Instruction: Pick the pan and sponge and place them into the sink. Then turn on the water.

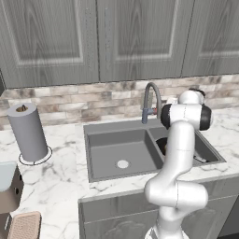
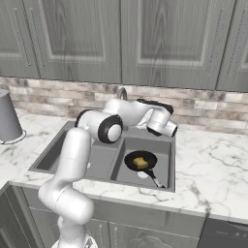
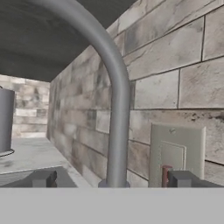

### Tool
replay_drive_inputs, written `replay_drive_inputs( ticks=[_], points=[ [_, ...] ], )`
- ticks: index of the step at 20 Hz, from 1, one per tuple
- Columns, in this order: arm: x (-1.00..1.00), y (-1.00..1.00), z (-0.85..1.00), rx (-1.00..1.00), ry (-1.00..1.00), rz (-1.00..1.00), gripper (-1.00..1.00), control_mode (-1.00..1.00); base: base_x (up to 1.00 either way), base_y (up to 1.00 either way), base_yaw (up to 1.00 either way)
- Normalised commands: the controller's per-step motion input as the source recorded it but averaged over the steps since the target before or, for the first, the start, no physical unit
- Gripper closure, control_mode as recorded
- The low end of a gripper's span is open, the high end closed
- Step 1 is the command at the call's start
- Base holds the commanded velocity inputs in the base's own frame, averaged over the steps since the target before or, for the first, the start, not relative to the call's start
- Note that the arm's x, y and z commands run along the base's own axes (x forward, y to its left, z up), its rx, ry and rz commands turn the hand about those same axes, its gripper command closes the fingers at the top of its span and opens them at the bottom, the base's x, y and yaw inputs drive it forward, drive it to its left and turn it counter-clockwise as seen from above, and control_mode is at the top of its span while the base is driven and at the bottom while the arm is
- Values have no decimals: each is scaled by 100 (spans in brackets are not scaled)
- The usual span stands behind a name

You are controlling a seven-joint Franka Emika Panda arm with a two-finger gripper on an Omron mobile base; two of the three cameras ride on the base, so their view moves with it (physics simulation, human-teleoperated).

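Observation:
The grey double-basin sink (image 1: 110,150) is set in the marble counter. In its right basin (image 2: 164,154) lies the black pan (image 2: 140,161) with the yellow sponge (image 2: 140,162) resting in it, the pan's handle (image 2: 155,179) pointing to the front. My gripper (image 3: 111,179) hovers open behind the right basin, facing the arched grey faucet (image 3: 114,109), whose pipe stands between my two fingertips (image 3: 43,178) without touching them. In the right base view the gripper (image 2: 149,128) is above the sink's back rim. Water is out of view.
A paper towel roll (image 1: 28,133) stands on the counter left of the sink. A pinkish-tan pad (image 1: 24,225) and a boxy container (image 1: 7,186) sit at the near left. A wall outlet plate (image 3: 177,153) is behind the faucet. Cabinets hang above.

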Motion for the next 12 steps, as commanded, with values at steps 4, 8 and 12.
replay_drive_inputs(
  ticks=[4,8,12],
  points=[
    [31,0,-1,0,0,-1,-100,-100,0,0,0],
    [35,0,0,0,0,-4,-100,-100,0,0,0],
    [33,0,-10,0,1,-6,-100,-100,0,0,0]
  ],
)
